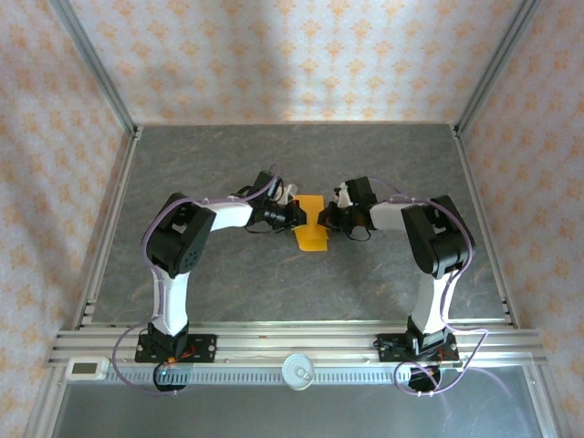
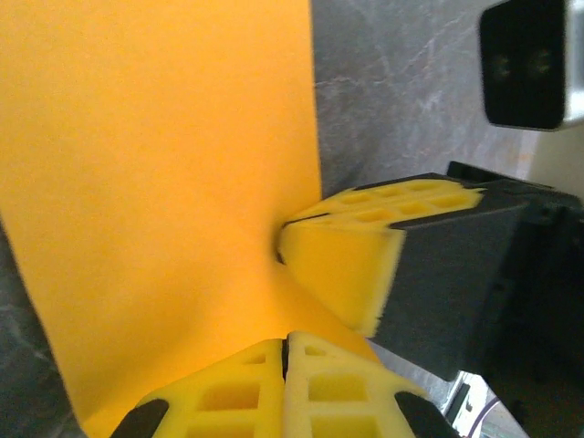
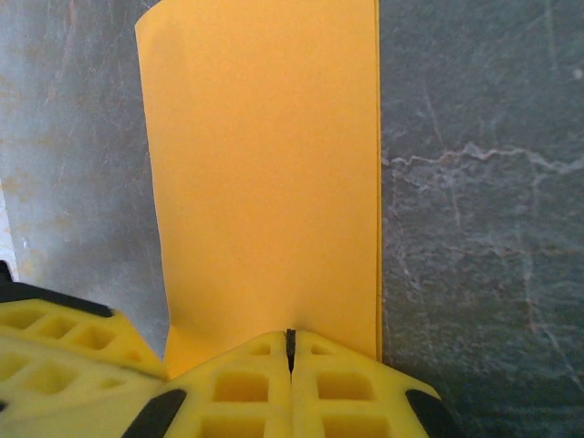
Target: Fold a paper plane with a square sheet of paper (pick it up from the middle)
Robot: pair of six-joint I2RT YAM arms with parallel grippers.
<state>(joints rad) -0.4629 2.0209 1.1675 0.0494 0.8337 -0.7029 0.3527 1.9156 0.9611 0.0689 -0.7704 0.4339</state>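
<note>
The orange sheet of paper (image 1: 311,228) lies on the grey table between the two grippers as a narrow upright strip, apparently folded lengthwise. In the right wrist view the paper (image 3: 265,173) has a straight, sharp right edge. My left gripper (image 1: 297,215) is shut, its tips (image 2: 285,351) down on the paper (image 2: 155,182) with nothing between the pads. My right gripper (image 1: 327,219) is also shut, its tips (image 3: 290,345) pinching the paper about midway along its length. The right gripper's yellow fingers (image 2: 365,251) meet the paper close to my left fingertips. No paper plane shape shows.
Grey stone-patterned table (image 1: 228,274) inside a frame with patterned walls. Aluminium rails run along the left (image 1: 105,228) and right (image 1: 484,228) sides and the near edge (image 1: 292,342). Both arms bend inward to the table's middle.
</note>
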